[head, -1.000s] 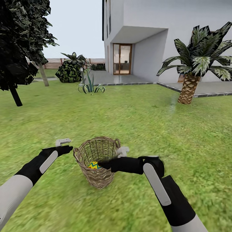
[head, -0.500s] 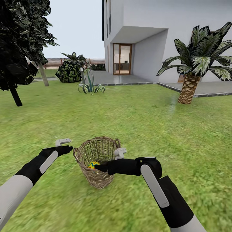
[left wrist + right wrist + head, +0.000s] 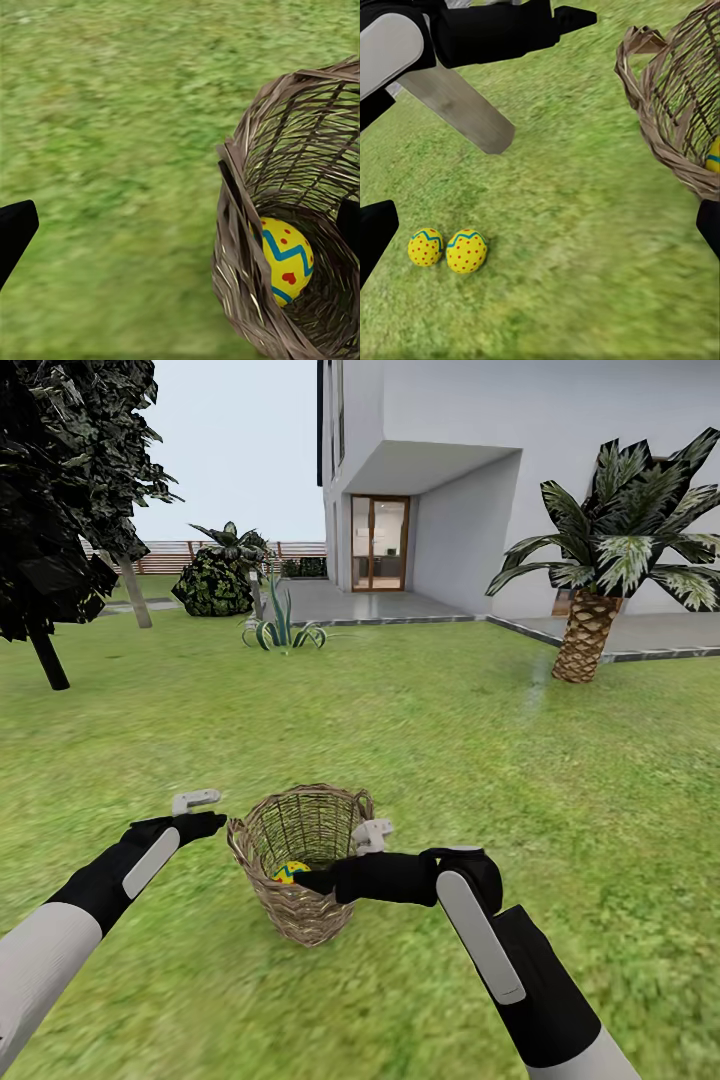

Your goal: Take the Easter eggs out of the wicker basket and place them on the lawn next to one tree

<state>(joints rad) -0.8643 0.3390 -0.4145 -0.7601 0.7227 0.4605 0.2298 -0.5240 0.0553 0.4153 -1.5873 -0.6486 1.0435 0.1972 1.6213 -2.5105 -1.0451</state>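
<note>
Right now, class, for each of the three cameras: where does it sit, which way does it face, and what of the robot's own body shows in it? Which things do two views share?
Head view: high on the robot, facing forward and down across the lawn toward house and palm; both arms flank the wicker basket.
Left wrist view: beside the basket, looking down inside at one Easter egg; dark fingertips at the edges.
Right wrist view: low over grass, facing two eggs near a trunk; the left arm shows.
Shared: basket, its egg.

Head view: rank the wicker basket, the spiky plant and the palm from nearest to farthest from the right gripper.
1. Wicker basket: right at the right gripper, by its rim.
2. Spiky plant: far up the lawn, left of the patio.
3. Palm: at the lawn's right edge; too close to the plant to call.
</note>
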